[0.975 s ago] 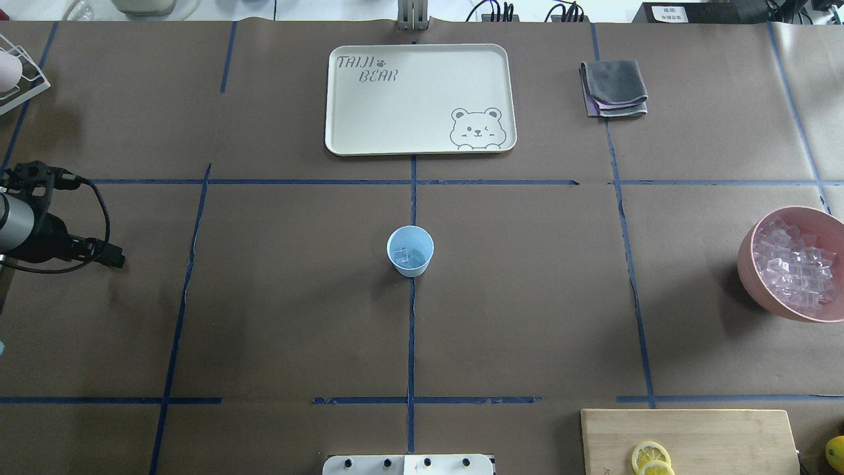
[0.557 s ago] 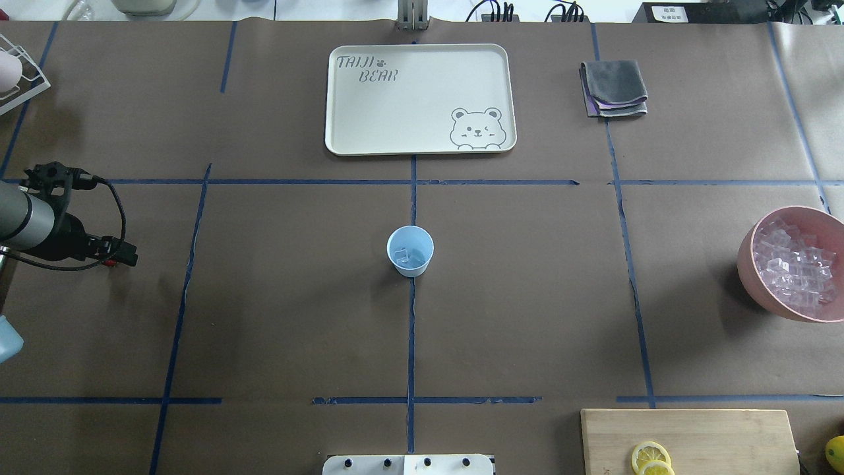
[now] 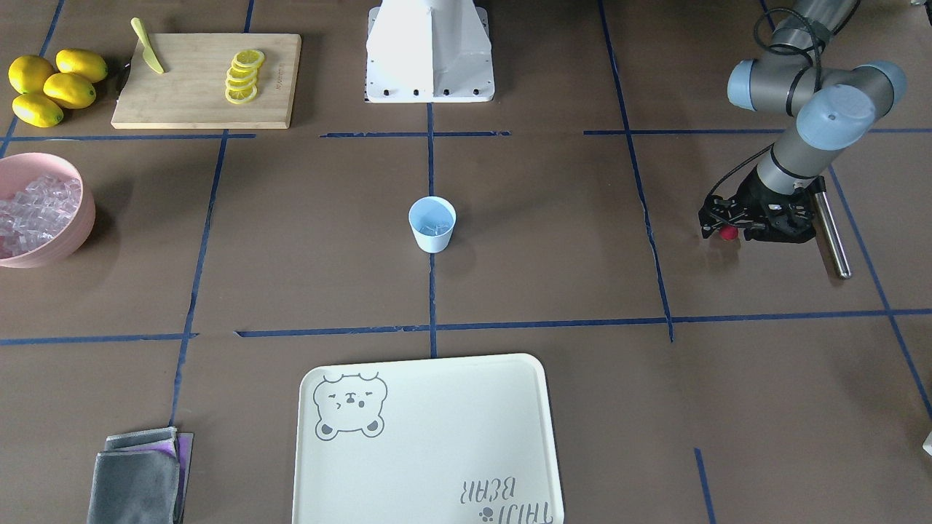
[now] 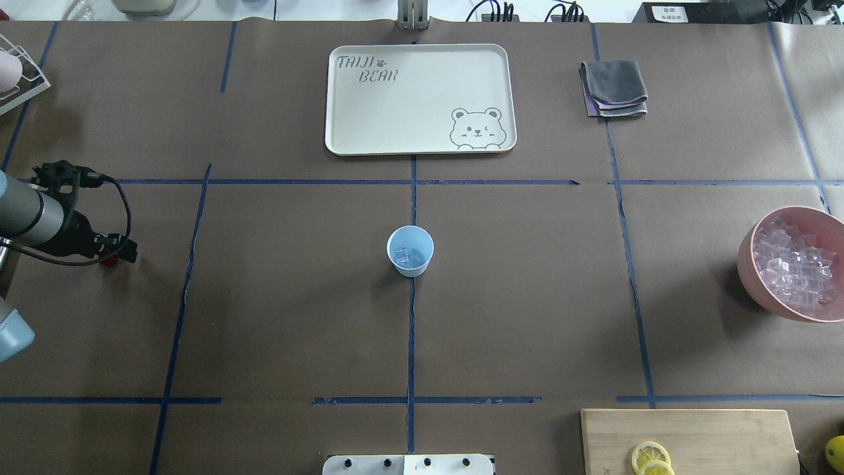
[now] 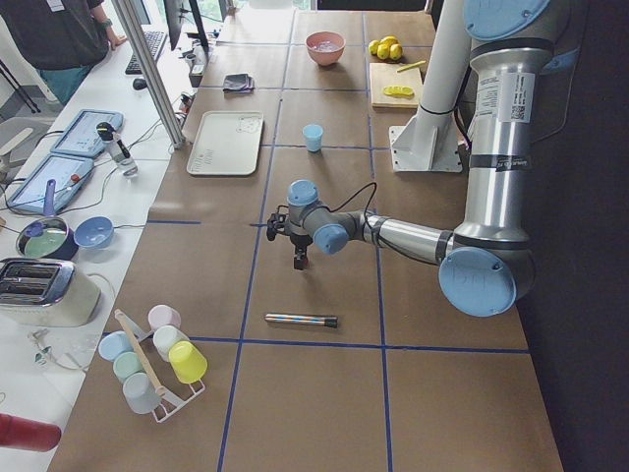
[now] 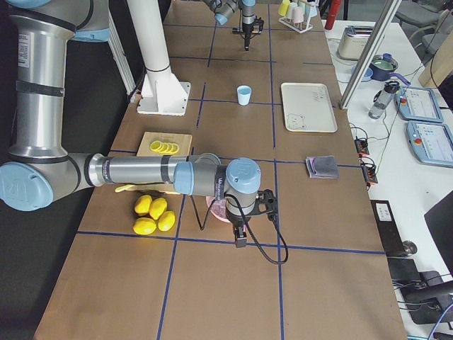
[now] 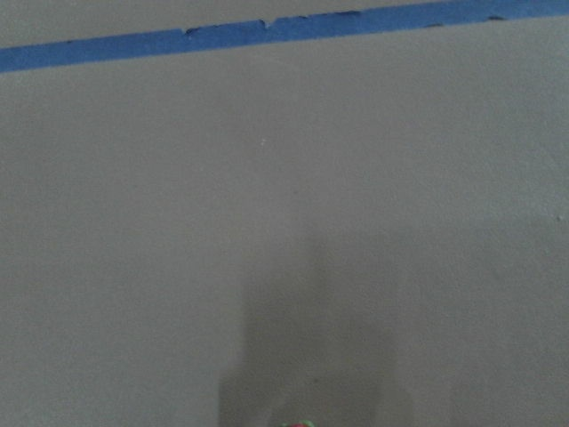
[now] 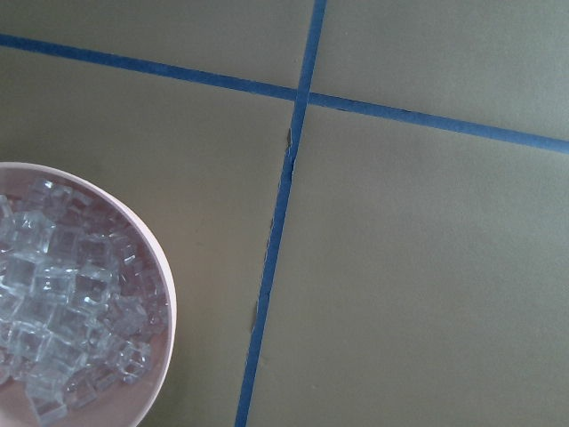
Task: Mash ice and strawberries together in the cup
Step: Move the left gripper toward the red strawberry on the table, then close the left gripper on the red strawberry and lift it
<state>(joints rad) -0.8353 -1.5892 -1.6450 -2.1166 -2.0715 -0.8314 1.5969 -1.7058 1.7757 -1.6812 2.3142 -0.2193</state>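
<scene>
The cream tray [image 4: 369, 119] reads "TAIJI BEAR", with a paw print and bear drawing.

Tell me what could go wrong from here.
The left tool is closing on the small strawberry far from the cup; it might slip out on the long way over. The cup is small, stands free and holds ice; a low approach could tip it.

We see the right tool [image 6: 239, 239] pointing down over the counter [image 6: 212, 297], lemons [image 6: 157, 208] at its nine o'clock; the cup [image 6: 244, 94] stands well apart at twelve o'clock, a tray [image 6: 308, 108] at its three
</scene>
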